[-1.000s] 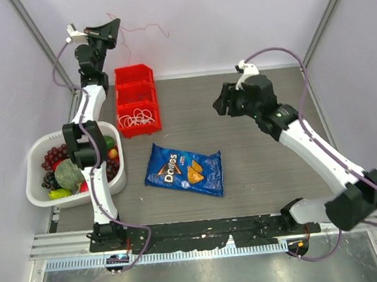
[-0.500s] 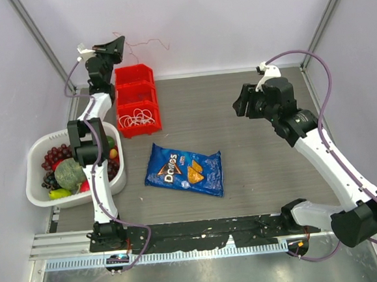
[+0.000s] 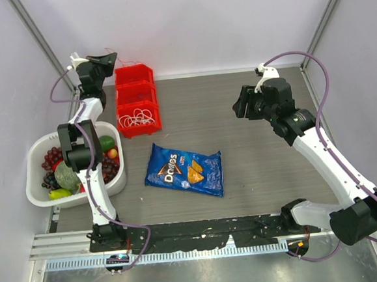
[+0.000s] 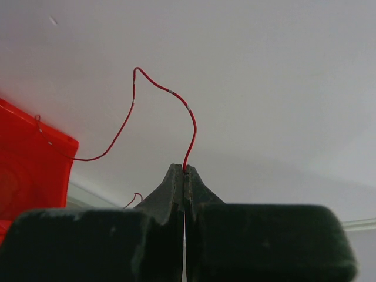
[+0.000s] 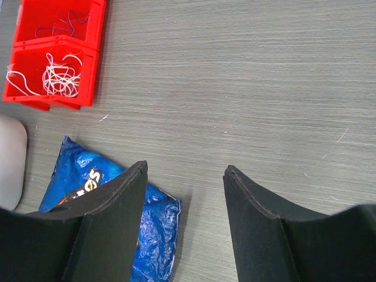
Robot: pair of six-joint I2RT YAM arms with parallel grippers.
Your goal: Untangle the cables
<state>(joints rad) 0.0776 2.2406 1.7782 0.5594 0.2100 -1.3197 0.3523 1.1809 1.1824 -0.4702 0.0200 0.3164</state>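
Bins (image 3: 135, 86), three red (white cables (image 3: 138, 117) in one), and one chip bag (image 3: 184, 169).

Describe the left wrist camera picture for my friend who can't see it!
The left claw is pinched shut on a thin red cable, which curls up and then loops down to the left toward a red bin at the picture's edge. Behind it is a plain pale wall.
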